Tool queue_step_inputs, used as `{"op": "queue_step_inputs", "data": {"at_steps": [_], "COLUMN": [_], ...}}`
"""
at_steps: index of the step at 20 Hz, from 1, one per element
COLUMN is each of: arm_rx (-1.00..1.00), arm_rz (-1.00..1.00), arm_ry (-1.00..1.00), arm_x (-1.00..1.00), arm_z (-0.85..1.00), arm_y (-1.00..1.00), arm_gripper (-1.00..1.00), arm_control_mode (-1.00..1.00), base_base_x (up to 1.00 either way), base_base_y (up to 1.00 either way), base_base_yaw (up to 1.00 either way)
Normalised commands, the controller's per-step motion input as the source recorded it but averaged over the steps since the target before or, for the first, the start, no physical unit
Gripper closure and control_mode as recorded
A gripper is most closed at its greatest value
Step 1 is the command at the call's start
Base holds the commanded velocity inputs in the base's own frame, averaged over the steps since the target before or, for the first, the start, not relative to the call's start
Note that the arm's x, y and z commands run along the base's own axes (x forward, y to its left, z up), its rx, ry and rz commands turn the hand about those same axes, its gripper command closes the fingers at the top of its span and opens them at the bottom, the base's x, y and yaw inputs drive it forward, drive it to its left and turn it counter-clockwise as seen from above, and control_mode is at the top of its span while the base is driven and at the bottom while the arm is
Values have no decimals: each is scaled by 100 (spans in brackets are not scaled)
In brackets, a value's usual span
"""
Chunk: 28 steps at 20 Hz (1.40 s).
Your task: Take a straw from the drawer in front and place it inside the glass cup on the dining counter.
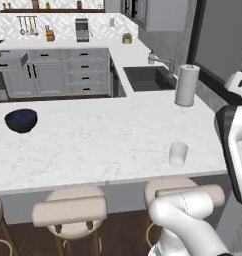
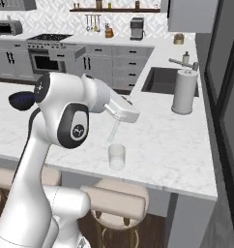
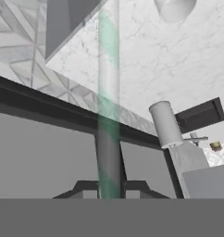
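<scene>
— Where's the straw (image 3: 108,92)?
— Pinched in my gripper (image 3: 109,187), tilted, high and to one side of the glass cup (image 2: 116,156), which stands near the dining counter's (image 2: 177,150) front edge.
— Anything close?
— The paper-towel roll (image 2: 183,92) stands well apart; bare marble surrounds the cup.

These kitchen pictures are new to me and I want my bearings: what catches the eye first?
The white arm's pincer hangs high and to one side of the glass cup near the dining counter's front edge, gripping a pale green straw. Beyond stand a white paper-towel roll by the sink, and a dark blue bowl at left.
</scene>
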Motion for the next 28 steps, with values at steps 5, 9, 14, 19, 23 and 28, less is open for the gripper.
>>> {"op": "queue_step_inputs", "data": {"at_steps": [5, 9, 14, 19, 23, 28], "arm_rx": [0, 0, 0, 0, 0, 0], "arm_rz": [0, 0, 0, 0, -4, 15], "arm_ry": [0, 0, 0, 0, -1, -12], "arm_x": [0, 0, 0, 0, 22, 55], "arm_z": [0, 0, 0, 0, -3, -21], "arm_y": [0, 0, 0, 0, 0, 11], "arm_gripper": [100, 100, 100, 100, 100, 100], "arm_control_mode": [100, 100, 100, 100, -100, -100], "base_base_x": [4, 26, 48, 47, 19, 0], "base_base_y": [-54, -38, -17, -3, 0, 0], "base_base_yaw": [19, 10, 1, -9, -6, 0]}}
